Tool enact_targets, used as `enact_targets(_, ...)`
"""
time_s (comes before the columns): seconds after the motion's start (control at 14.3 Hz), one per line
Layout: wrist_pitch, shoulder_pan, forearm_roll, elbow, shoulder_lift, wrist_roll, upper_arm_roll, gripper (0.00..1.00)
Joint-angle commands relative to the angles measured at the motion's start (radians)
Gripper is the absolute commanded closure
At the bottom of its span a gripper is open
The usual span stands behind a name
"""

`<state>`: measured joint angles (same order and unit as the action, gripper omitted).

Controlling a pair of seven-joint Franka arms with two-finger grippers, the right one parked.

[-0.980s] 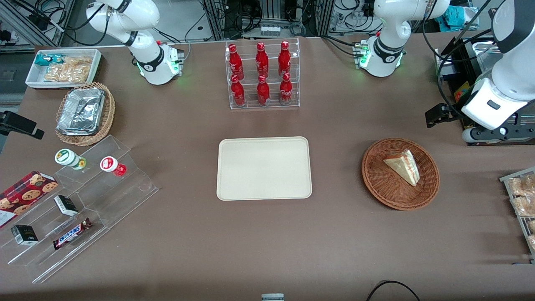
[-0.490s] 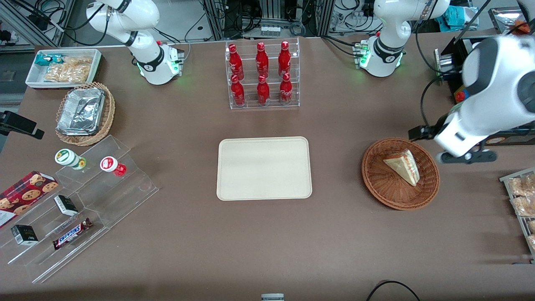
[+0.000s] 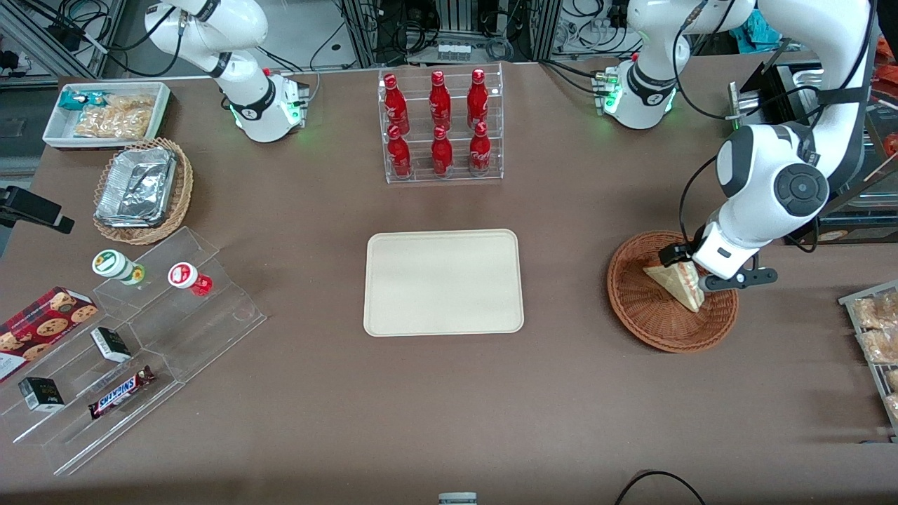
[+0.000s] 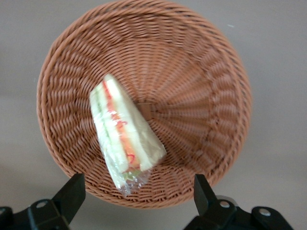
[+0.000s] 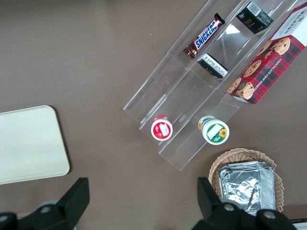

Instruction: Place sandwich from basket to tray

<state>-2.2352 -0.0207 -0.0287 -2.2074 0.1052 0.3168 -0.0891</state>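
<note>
The sandwich [image 3: 673,282], a plastic-wrapped pale wedge with red and green filling, lies in the reddish-brown wicker basket [image 3: 652,322] toward the working arm's end of the table. My left gripper [image 3: 705,270] hangs above the basket, over the sandwich's wide end. In the left wrist view the gripper [image 4: 138,194] is open, with its two black fingers spread wide above the basket's rim [image 4: 192,96] and nothing between them. The sandwich [image 4: 124,139] lies a little ahead of the fingers. The cream-beige tray [image 3: 443,282] lies flat in the middle of the table and also shows in the right wrist view [image 5: 29,143].
A clear rack of red bottles [image 3: 440,126] stands farther from the camera than the tray. A stepped acrylic shelf with snacks [image 3: 140,337], a tan foil-filled basket [image 3: 140,189] and a white snack bin [image 3: 105,112] are toward the parked arm's end. A snack rack [image 3: 877,337] sits beside the basket.
The left arm has swung in from the working arm's end of the table and come down over the basket. The sandwich, basket and tray have not moved.
</note>
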Motion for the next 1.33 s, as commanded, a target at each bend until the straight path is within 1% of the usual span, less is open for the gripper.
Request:
enact_targets(0.0, -0.024, -0.007, 0.003, -0.032, -0.038, 0.315, -0.003, 0.00)
enact_targets(0.14, -0.058, -0.005, 0.003, -0.037, -0.022, 0.512, -0.003, 0.00)
enact_targets(0.28, -0.095, -0.005, 0.003, -0.044, -0.007, 0.654, -0.003, 0.00)
enact_targets(0.49, -0.124, -0.019, 0.004, -0.069, 0.001, 0.682, -0.003, 0.00)
enact_targets(0.63, -0.148, -0.028, 0.010, -0.067, 0.040, 0.688, -0.003, 0.00)
enact_targets(0.77, -0.208, -0.028, 0.015, -0.072, 0.086, 0.705, -0.003, 0.00)
enact_targets(0.84, -0.228, -0.028, 0.015, -0.072, 0.103, 0.708, -0.003, 0.05)
enact_targets(0.91, -0.230, -0.030, 0.016, -0.072, 0.111, 0.723, -0.003, 0.16)
enact_targets(0.98, -0.230, -0.028, 0.016, -0.072, 0.114, 0.775, -0.003, 0.42)
enact_targets(1.05, -0.228, -0.025, 0.015, -0.071, 0.119, 0.810, -0.004, 0.66)
enact_targets(1.12, -0.222, -0.021, 0.015, -0.071, 0.117, 0.827, -0.004, 0.85)
enact_targets(1.19, -0.215, -0.021, 0.015, -0.069, 0.113, 0.835, -0.006, 0.91)
enact_targets(1.26, -0.204, -0.019, 0.013, -0.064, 0.105, 0.834, -0.007, 0.95)
